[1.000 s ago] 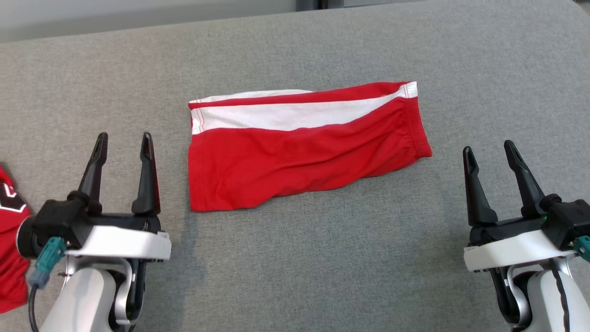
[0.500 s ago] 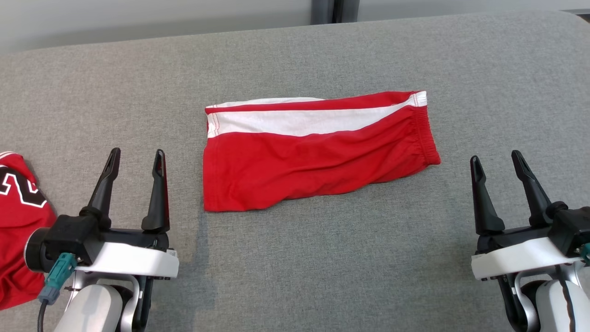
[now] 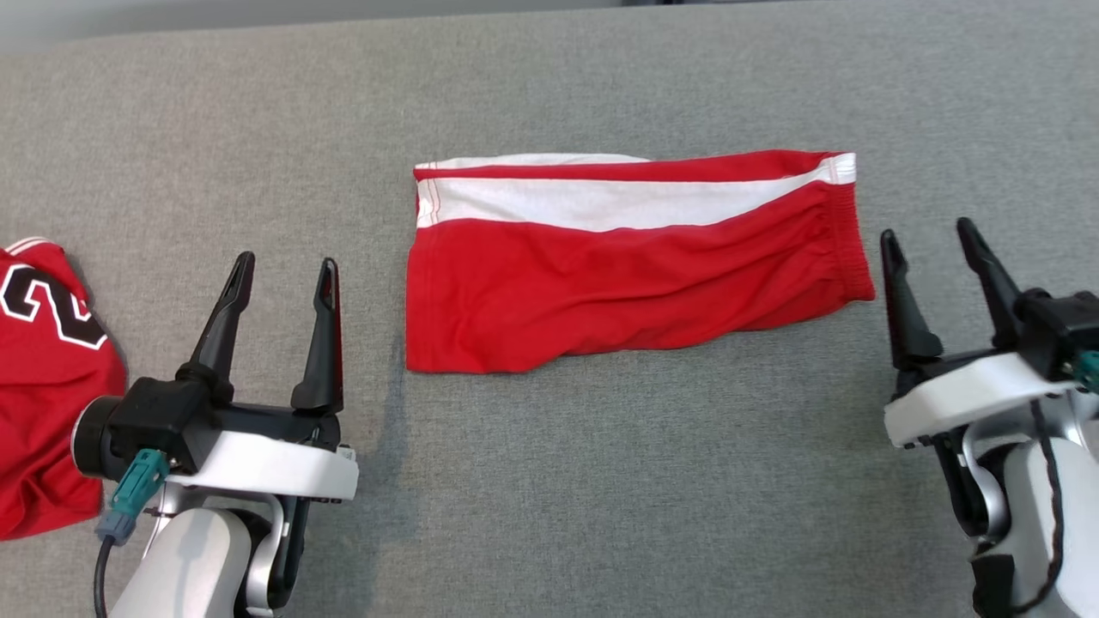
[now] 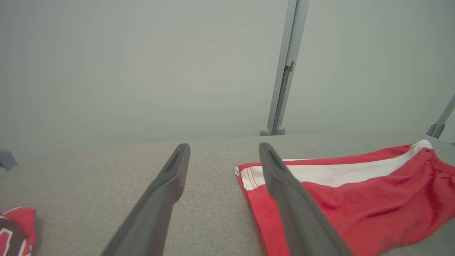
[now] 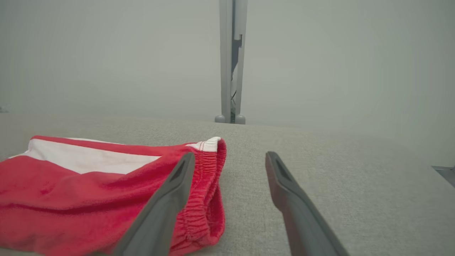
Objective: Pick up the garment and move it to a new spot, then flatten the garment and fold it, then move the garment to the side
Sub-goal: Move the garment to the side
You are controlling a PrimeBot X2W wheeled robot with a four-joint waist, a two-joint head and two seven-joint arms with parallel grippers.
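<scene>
At the far left of the head view, a red jersey [image 3: 43,386] with a black, white-edged numeral lies rumpled on the grey fabric surface [image 3: 601,481], cut by the frame edge; the left wrist view catches a corner of that jersey [image 4: 16,231] low at its left. Next comes the left gripper [image 3: 286,262], its two dark fingers spread apart and holding nothing, near the garment's left end but clear of it; seen along the same fingers, the left gripper [image 4: 224,147] frames bare grey fabric between its tips. The garment [image 3: 635,266], a pair of red shorts with a white stripe along the far side, lies folded lengthwise in the middle of the surface, hem to the left, gathered waistband [image 3: 846,249] to the right, with soft wrinkles along its near edge. Both wrist views add what lies beyond the surface: a pale wall [image 4: 106,71] and an upright grey post [image 4: 284,67], the same kind of post [image 5: 231,60] standing straight ahead of the right arm. Low and close, the right wrist view brings out the puckered elastic of the waistband [image 5: 209,199]. Furthest right, the right gripper [image 3: 927,232] sits just beside that waistband, a narrow strip of grey between them; its fingers are likewise parted and empty, and the right gripper [image 5: 230,156] points over bare fabric.
</scene>
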